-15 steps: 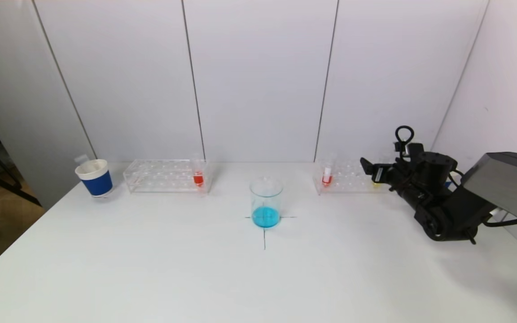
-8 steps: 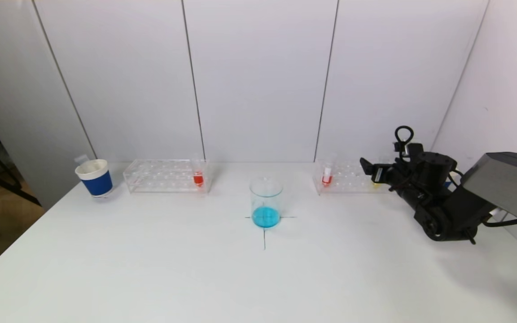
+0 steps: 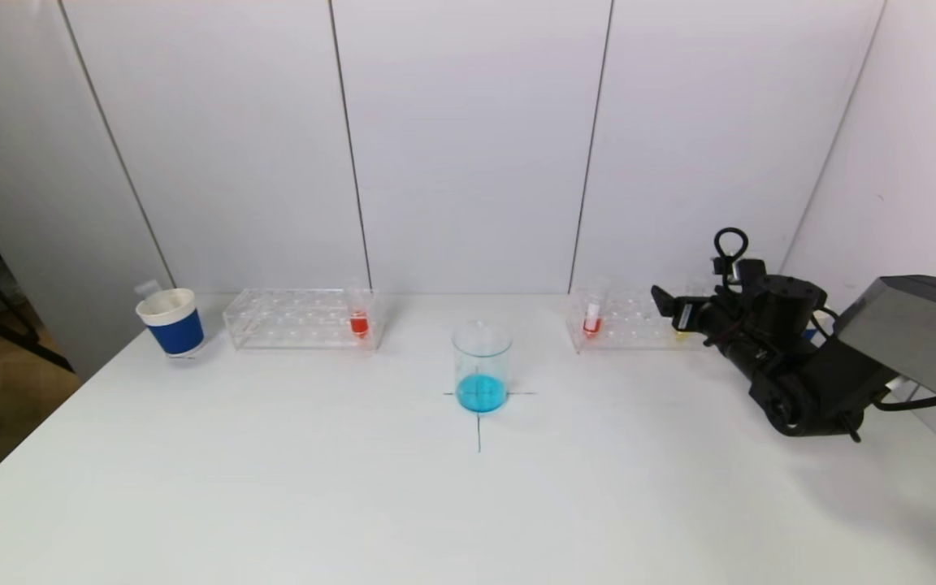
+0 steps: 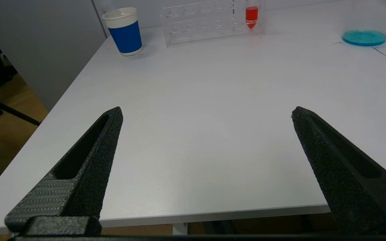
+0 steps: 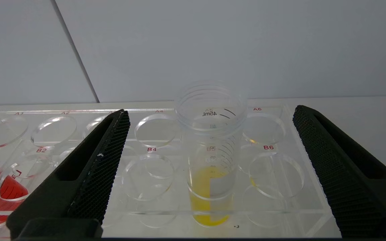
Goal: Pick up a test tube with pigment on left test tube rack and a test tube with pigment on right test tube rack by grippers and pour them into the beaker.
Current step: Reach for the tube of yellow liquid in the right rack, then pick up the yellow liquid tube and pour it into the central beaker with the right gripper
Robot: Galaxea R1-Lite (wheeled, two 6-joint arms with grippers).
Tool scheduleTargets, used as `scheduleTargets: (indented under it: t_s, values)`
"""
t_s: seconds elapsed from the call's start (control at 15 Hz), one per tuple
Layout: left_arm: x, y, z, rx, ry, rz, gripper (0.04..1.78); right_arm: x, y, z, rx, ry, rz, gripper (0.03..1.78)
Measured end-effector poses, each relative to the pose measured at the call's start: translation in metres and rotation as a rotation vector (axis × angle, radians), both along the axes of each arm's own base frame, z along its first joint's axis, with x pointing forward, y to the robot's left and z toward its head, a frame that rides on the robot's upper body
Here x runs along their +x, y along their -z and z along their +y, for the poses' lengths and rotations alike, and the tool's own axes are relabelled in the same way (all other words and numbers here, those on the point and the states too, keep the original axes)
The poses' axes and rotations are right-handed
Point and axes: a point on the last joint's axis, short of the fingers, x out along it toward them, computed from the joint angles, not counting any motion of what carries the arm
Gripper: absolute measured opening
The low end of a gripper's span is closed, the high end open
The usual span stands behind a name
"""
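Beaker [image 3: 482, 367] sits at the centre of the counter [image 3: 354, 487] on a cross mark, holding a shallow layer of blue liquid. Left of the beaker: left rack [image 3: 297, 318] with one tube of red pigment [image 3: 359, 322] at the end nearest the beaker; further left, a blue paper cup [image 3: 171, 322]. Right of the beaker: right rack [image 3: 626, 321] with a red tube [image 3: 592, 318] and a yellow tube [image 5: 210, 160] in slot B5. Right hand [image 5: 209, 113] fully open, empty, facing the yellow tube. Left hand [image 4: 206, 113] fully open, empty, over the counter edge, well short of the beaker.
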Motion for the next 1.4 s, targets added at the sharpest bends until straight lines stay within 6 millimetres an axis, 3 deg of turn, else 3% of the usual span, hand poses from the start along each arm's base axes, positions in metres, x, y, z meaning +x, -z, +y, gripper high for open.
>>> scheduleTargets:
  t_s: [0.27,0.67,1.4]
  values:
    - [0.0,0.0,0.0,0.0,0.0,0.0,1.76,0.0002,0.0007,0.0,-0.002,0.0,0.002,1.52]
    - [0.0,0.0,0.0,0.001,0.0,0.0,1.76,0.0013,0.001,-0.0002,-0.002,0.002,0.003,0.54]
    - [0.0,0.0,0.0,0.0,0.0,0.0,1.76,0.0013,0.0012,-0.0005,-0.002,0.002,0.006,0.5]
